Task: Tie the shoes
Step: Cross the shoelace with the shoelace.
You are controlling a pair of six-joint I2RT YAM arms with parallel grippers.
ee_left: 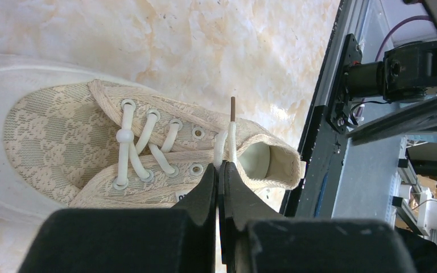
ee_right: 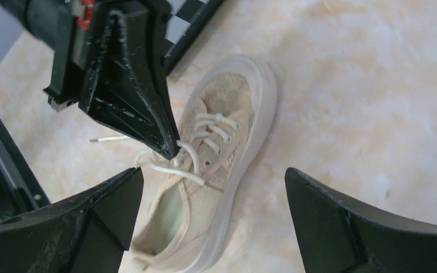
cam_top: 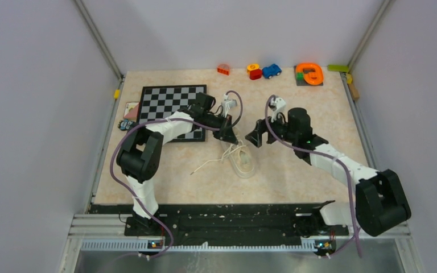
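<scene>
The cream canvas shoe [cam_top: 242,161] lies on the table between the two grippers; the left wrist view shows it from above [ee_left: 51,133], and it also shows in the right wrist view [ee_right: 227,142]. My left gripper [cam_top: 227,135] is shut on a white lace [ee_left: 231,136] at the top eyelets, beside the shoe's opening. Its black fingers [ee_right: 148,114] show in the right wrist view, pinching the lace. Another lace end [cam_top: 206,165] trails left across the table. My right gripper [cam_top: 257,138] is open and empty, hovering above the shoe [ee_right: 213,176].
A chessboard [cam_top: 170,108] lies at the back left with cards [cam_top: 130,110] beside it. Toys line the far edge: a red block [cam_top: 223,69], a blue car [cam_top: 271,70], an orange piece [cam_top: 309,74]. The metal rail [cam_top: 216,213] runs along the near edge.
</scene>
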